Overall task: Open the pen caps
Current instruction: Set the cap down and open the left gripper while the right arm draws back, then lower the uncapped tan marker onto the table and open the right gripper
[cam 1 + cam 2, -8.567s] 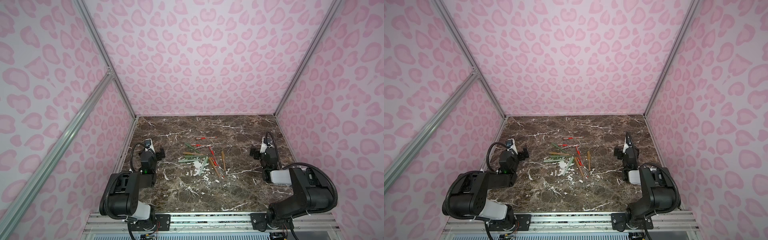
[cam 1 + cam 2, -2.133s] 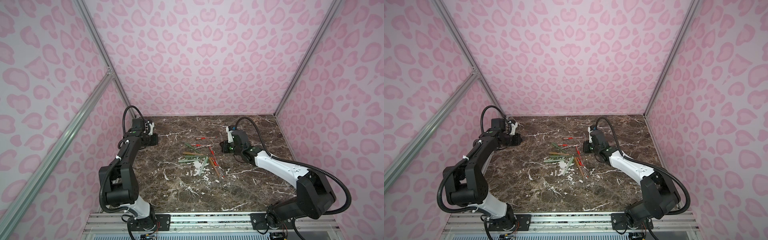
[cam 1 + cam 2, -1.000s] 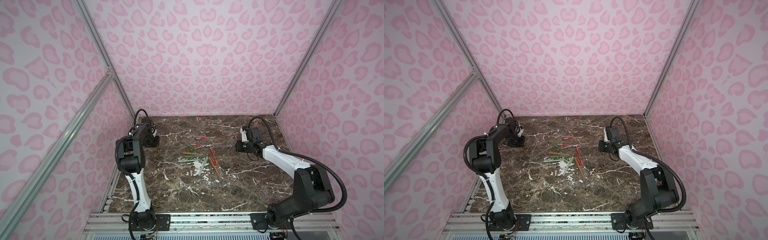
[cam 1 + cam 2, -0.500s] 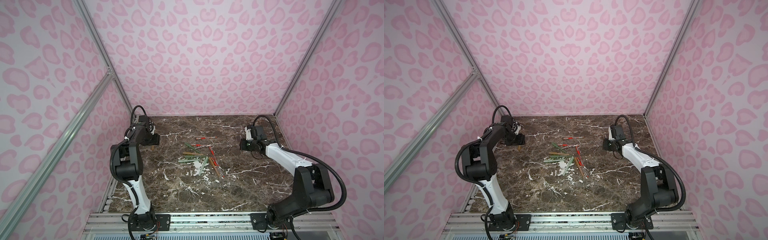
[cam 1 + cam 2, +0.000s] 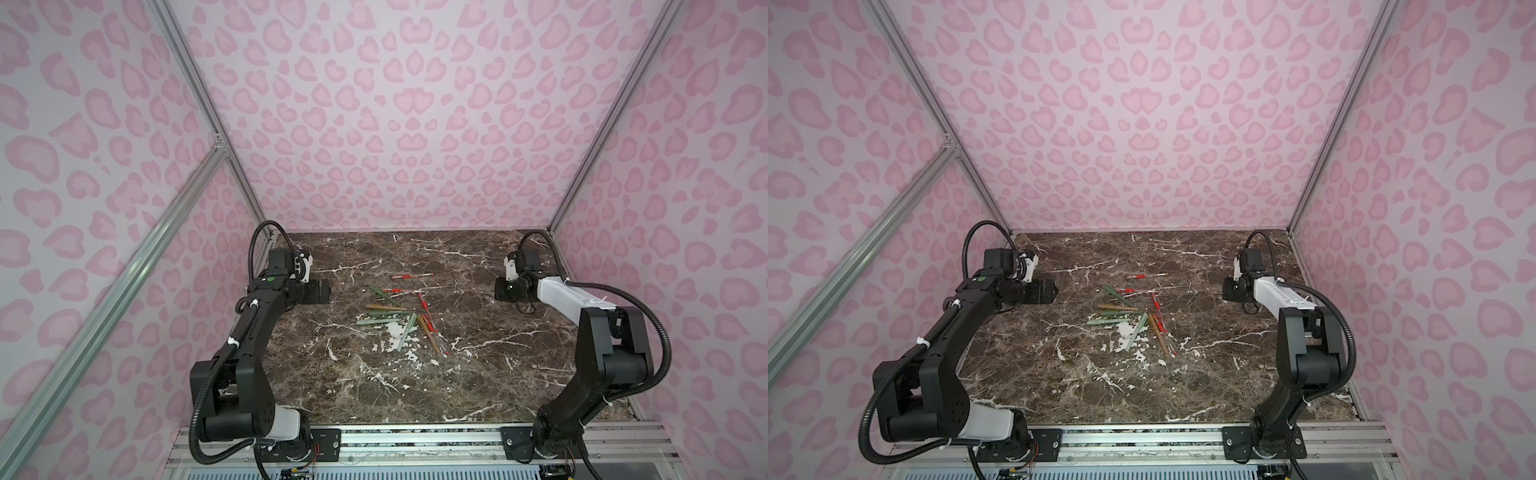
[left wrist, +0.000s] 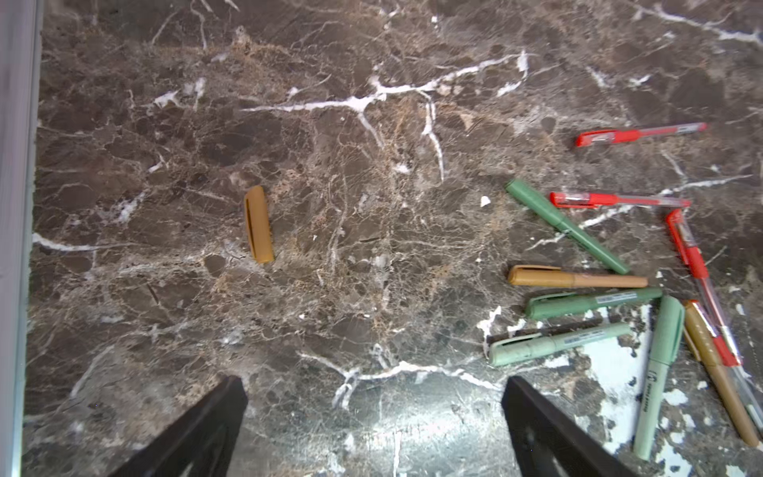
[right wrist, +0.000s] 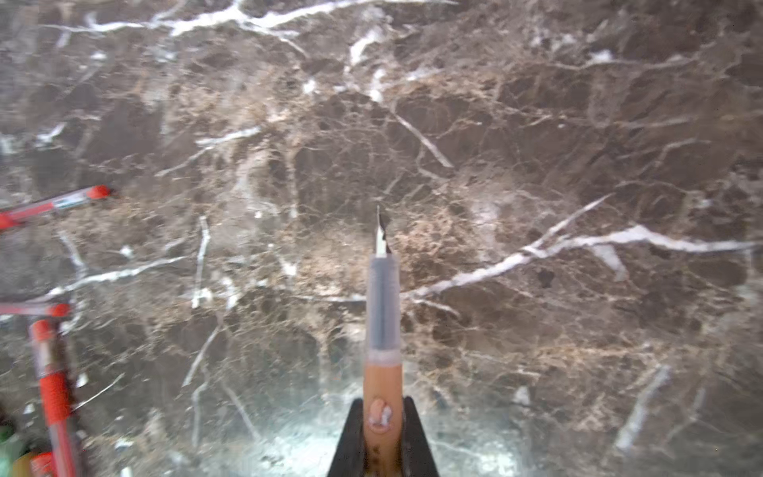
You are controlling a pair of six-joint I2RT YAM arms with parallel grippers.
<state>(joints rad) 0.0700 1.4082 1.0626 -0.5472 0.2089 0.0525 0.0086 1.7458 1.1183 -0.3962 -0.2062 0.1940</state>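
A loose tan-brown pen cap [image 6: 259,224] lies alone on the marble table [image 5: 415,374], ahead of my left gripper [image 6: 373,429]. That gripper is open with nothing between its fingers [image 6: 198,433], and it sits at the far left in both top views [image 5: 322,291] [image 5: 1050,291]. My right gripper [image 7: 382,437], at the far right [image 5: 505,289], is shut on an uncapped tan-brown pen body [image 7: 382,330] whose grey grip and nib stick out. Several capped red, green and tan pens [image 5: 399,309] [image 6: 578,281] lie in a pile at the middle.
An aluminium frame rail [image 6: 16,206] runs along the table's left edge. Pink patterned walls [image 5: 395,124] close in the table on three sides. White worn patches [image 5: 395,332] mark the marble by the pile.
My left gripper has opened and let go of the tan-brown cap, which now lies on the table. My right gripper has drawn slightly rightward, still holding the pen body.
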